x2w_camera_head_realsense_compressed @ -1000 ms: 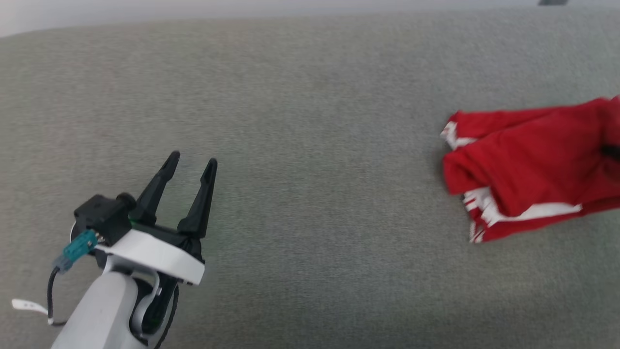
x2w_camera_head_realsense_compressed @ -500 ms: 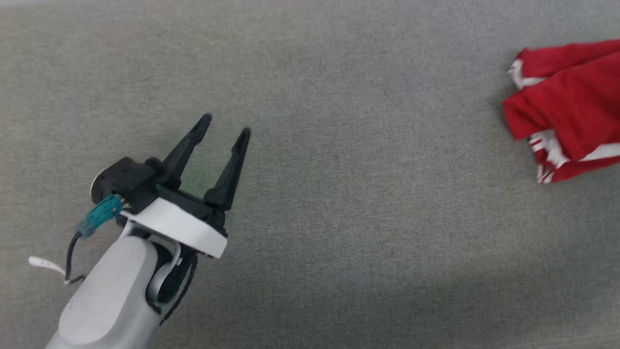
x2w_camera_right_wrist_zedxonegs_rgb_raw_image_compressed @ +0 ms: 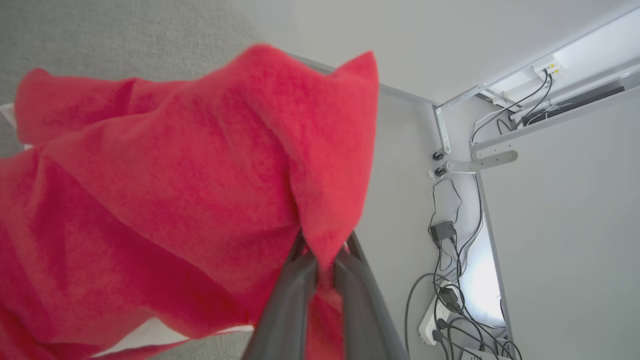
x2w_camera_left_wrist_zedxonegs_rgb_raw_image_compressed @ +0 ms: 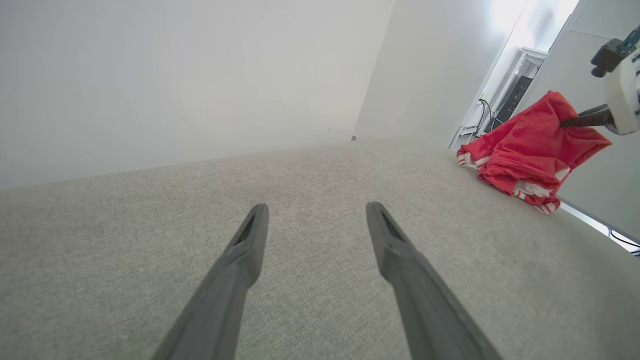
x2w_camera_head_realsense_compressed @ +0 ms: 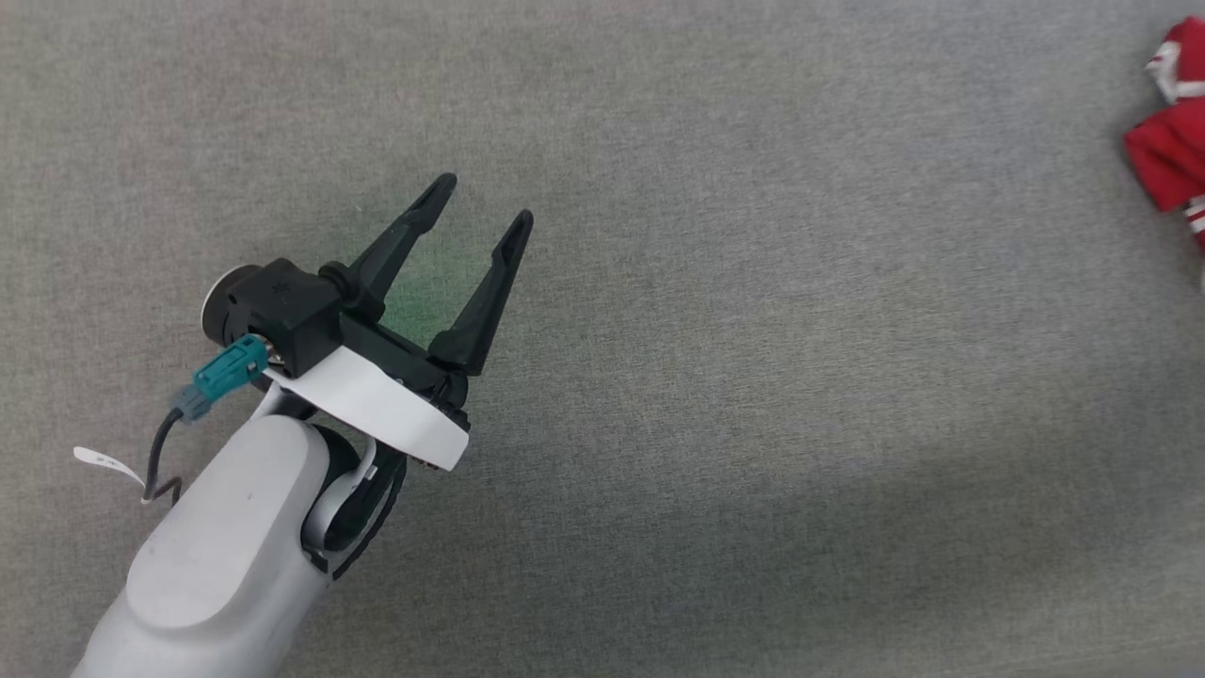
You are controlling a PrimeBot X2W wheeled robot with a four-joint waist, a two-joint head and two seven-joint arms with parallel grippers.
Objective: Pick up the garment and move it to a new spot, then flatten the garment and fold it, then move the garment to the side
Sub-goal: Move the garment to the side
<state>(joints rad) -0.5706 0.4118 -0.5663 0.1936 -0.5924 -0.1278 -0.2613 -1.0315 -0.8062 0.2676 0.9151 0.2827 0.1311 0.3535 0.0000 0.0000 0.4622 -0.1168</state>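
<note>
R gripper (x2w_camera_right_wrist_zedxonegs_rgb_raw_image_compressed: 325, 252) tight on red garment (x2w_camera_right_wrist_zedxonegs_rgb_raw_image_compressed: 165, 175); L gripper (x2w_camera_head_realsense_compressed: 483, 200) wide over grey surface (x2w_camera_head_realsense_compressed: 800, 377).

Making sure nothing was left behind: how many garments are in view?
1. The red garment lies on the right of the grey surface, one fold pinched up by the right tool. Others could be hidden beyond the head view's right edge.
</note>
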